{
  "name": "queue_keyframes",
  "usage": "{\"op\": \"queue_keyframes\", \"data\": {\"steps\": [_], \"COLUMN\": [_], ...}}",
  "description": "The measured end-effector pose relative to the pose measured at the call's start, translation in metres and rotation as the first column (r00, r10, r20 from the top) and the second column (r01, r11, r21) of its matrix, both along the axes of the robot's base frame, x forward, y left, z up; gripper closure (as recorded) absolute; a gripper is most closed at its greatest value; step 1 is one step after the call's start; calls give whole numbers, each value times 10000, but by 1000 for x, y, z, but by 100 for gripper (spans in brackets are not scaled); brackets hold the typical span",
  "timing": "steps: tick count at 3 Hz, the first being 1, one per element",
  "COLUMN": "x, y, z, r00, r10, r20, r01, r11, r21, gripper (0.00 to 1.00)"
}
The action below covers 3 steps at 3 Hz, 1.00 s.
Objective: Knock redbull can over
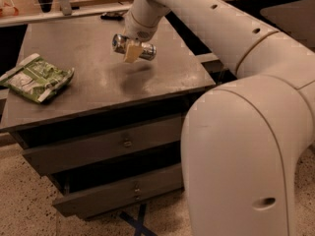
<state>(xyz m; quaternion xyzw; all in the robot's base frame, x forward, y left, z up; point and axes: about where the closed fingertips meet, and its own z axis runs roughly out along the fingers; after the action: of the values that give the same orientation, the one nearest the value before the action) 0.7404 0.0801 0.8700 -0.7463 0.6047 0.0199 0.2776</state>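
Observation:
The redbull can (145,50) is a slim silver can with blue patches. It lies horizontal in my gripper (132,49), a little above the middle of the dark grey tabletop (88,90), with its shadow on the surface below. A tan fingertip (130,53) crosses the front of the can, whose ends stick out on both sides. The gripper is starting to open around the can. My white arm reaches in from the right.
A green snack bag (35,77) lies flat near the table's left edge. A small dark object (112,15) lies at the table's back edge. Two drawers (123,142) are under the tabletop. My arm's large white body fills the right foreground.

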Motion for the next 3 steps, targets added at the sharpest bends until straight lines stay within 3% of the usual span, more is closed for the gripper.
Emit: {"op": "queue_keyframes", "data": {"steps": [3], "x": [-2], "y": [0], "z": [-7], "r00": [9998], "r10": [-130], "r20": [-169], "r01": [132], "r11": [9998], "r21": [154], "gripper": [16]}}
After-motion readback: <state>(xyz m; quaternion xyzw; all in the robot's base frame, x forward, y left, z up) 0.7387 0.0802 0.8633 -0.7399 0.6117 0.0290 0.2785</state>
